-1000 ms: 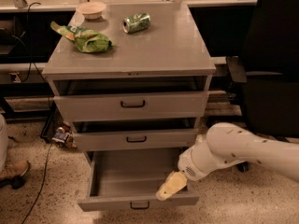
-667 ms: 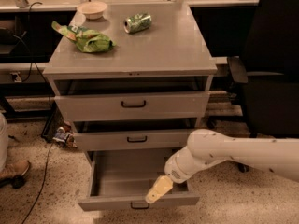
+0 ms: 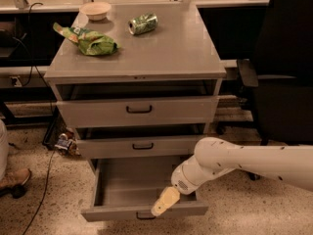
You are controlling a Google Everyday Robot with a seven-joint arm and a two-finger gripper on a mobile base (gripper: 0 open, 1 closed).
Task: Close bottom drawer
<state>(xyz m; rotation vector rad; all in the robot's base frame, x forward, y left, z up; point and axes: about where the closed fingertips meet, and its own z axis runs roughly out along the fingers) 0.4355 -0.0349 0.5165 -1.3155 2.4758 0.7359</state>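
The bottom drawer (image 3: 112, 212) is pulled far out of the grey cabinet (image 3: 217, 89). It is the lowest of three, and it sits close to the speckled floor (image 3: 44, 219). You can see down into it. Its small dark handle (image 3: 145, 215) is in the middle of its flat front.

The gripper (image 3: 165, 201) is low down, at the front of this drawer, just right of the handle. Its tan fingers (image 3: 167, 199) are wide open and hold nothing. Their tip lies over the top edge of the drawer front. The white arm (image 3: 244, 160) comes in from the right.

The middle drawer (image 3: 112, 147) and the top drawer (image 3: 98, 112) are each out a little.

On the worktop (image 3: 166, 53) there is a small bowl (image 3: 96, 10) at the back, a green can (image 3: 143, 24) on its side near it, and a crumpled green bag (image 3: 90, 40) at the left. A black chair (image 3: 283, 72) stands to the right of the cabinet.
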